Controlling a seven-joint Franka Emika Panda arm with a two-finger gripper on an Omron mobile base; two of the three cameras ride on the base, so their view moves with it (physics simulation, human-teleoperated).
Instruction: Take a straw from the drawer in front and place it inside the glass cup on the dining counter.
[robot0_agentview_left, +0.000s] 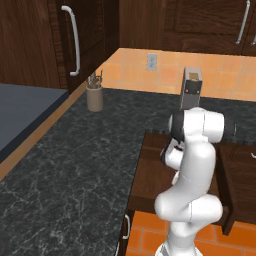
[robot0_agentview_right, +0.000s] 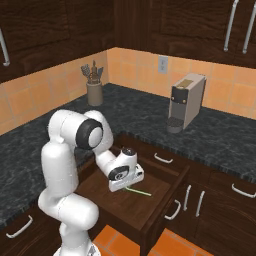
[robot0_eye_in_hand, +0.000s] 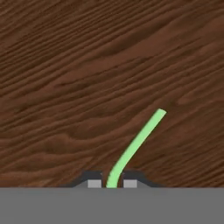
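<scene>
Green straw (robot0_eye_in_hand: 135, 146) runs between the tool's (robot0_eye_in_hand: 112, 183) fingertips on the drawer (robot0_eye_in_hand: 87, 65) floor.

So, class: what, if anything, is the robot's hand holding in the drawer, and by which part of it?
The hand has its fingertips on either side of the straw, at one end of it; a firm pinch cannot be confirmed.

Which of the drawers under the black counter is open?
The drawer below the hand, holding the green straw. The others, beside it, are closed.
</scene>
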